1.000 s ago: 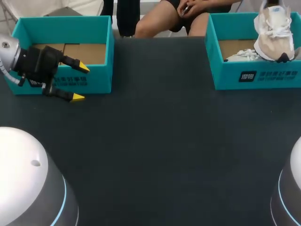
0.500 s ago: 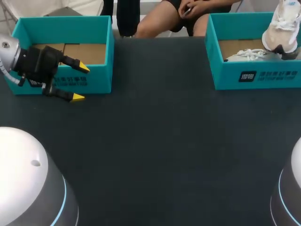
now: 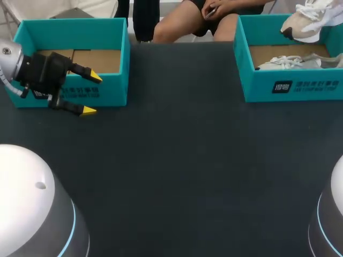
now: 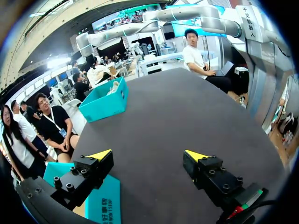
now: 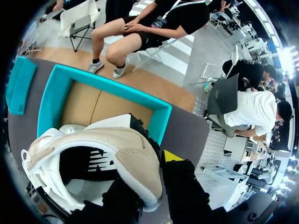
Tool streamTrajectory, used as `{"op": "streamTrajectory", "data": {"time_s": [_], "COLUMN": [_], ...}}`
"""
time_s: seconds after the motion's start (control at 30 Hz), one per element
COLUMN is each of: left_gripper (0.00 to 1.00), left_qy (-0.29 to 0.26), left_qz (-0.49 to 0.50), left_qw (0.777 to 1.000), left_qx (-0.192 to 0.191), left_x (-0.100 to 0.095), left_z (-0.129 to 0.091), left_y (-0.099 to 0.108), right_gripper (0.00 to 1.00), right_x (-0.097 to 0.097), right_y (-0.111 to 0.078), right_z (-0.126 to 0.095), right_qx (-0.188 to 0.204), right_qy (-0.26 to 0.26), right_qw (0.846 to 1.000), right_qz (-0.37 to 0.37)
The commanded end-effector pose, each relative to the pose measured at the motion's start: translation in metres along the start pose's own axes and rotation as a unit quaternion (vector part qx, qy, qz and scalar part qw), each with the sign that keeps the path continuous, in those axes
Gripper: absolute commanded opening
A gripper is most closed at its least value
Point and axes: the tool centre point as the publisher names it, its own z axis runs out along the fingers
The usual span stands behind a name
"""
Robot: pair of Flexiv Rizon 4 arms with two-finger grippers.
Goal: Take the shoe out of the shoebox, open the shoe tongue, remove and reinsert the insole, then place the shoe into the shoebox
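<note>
**Shoe in the air over right box, left arm by left box**

- Right fingers (image 5: 172,156) are pinching the shoe (image 3: 313,21) by its edge. Only one yellow tip shows; the shoe hides the other.
- Shoe (image 5: 98,154) hangs tilted above the far right part of the right box (image 3: 292,85), clear of the cardboard floor. In the right wrist view the box (image 5: 107,86) lies straight below it.
- Second shoe (image 3: 289,62) lies inside the right box along the near wall.
- Left fingers (image 3: 88,111) are spread wide with nothing between them. One tip sits at the top edge of the left box's (image 3: 120,59) near wall, the other over the desk (image 3: 177,160) just near of that box.
- Left wrist view: both tips (image 4: 100,155) point across bare desk toward the right box (image 4: 105,102).
- The boxes sit far left and far right, well apart.
</note>
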Motion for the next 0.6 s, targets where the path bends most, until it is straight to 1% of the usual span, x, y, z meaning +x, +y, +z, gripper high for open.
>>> {"op": "streamTrajectory", "data": {"time_s": [0.03,0.07,0.1,0.23,0.3,0.33,0.37,0.4,0.43,0.5,0.53,0.57,0.6], "left_gripper": [1.00,1.00,1.00,1.00,1.00,1.00,1.00,1.00,1.00,1.00,1.00,1.00,1.00], "left_qy": [0.000,0.000,0.000,0.000,0.000,0.000,0.000,0.000,0.000,0.000,0.000,0.000,0.000], "left_qz": [0.000,0.000,0.000,0.000,0.000,0.000,0.000,0.000,0.000,0.000,0.000,0.000,0.000], "left_qw": [1.000,1.000,1.000,1.000,1.000,1.000,1.000,1.000,1.000,1.000,1.000,1.000,1.000], "left_qx": [-0.002,-0.002,-0.002,-0.002,-0.002,-0.002,-0.002,-0.002,-0.002,-0.002,-0.002,-0.002,-0.002], "left_x": [0.000,0.000,0.000,0.000,0.000,0.000,0.000,0.000,0.000,0.000,0.000,0.000,0.000], "left_z": [0.000,0.000,0.000,0.000,0.000,0.000,0.000,0.000,0.000,0.000,0.000,0.000,0.000], "left_y": [-0.001,-0.001,-0.001,-0.001,-0.001,-0.001,-0.001,-0.001,-0.001,-0.001,-0.001,-0.001,-0.001], "right_gripper": [0.00,0.00,0.00,0.00,0.00,0.00,0.00,0.00,0.00,0.00,0.00,0.00,0.00], "right_x": [0.003,0.003,0.002,0.000,0.001,0.003,0.003,0.003,0.004,0.004,0.004,0.004,0.004], "right_y": [-0.010,-0.010,-0.010,-0.014,-0.016,-0.016,-0.017,-0.018,-0.018,-0.020,-0.020,-0.020,-0.020], "right_z": [-0.001,-0.001,-0.001,0.001,0.002,0.002,0.002,0.003,0.003,0.003,0.003,0.002,0.002], "right_qx": [-0.053,-0.045,-0.055,-0.060,-0.064,-0.057,-0.059,-0.046,-0.048,-0.031,-0.043,-0.029,-0.029], "right_qy": [0.017,0.008,0.006,-0.010,-0.013,-0.021,-0.018,-0.027,-0.026,-0.038,-0.037,-0.048,-0.048], "right_qw": [0.965,0.965,0.963,0.958,0.959,0.958,0.959,0.958,0.958,0.958,0.959,0.959,0.959], "right_qz": [0.257,0.258,0.263,0.281,0.277,0.280,0.277,0.283,0.281,0.283,0.276,0.279,0.279]}}
